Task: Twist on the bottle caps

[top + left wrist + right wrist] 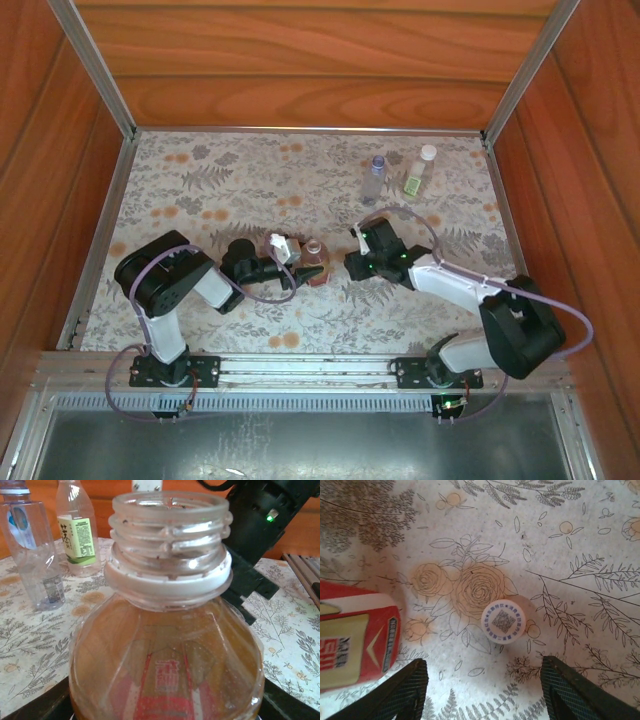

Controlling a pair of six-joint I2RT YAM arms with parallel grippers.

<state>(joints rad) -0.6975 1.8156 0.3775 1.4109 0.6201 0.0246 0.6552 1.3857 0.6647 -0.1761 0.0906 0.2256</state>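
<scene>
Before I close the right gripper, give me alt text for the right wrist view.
A white bottle cap lies on the floral tablecloth, its printed code facing the camera, untouched just ahead of the right gripper, whose two dark fingers stand wide apart at the bottom edge. The amber bottle, red-and-yellow label showing, is at the left edge.

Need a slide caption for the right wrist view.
Open right gripper over a white cap on the flowered tablecloth, red-labelled bottle at left.

floral table (200, 190): white cap (503, 622); bluish bottle (373, 180), green-label bottle (418, 175) upright; amber bottle (315, 262) apparently standing.
</scene>
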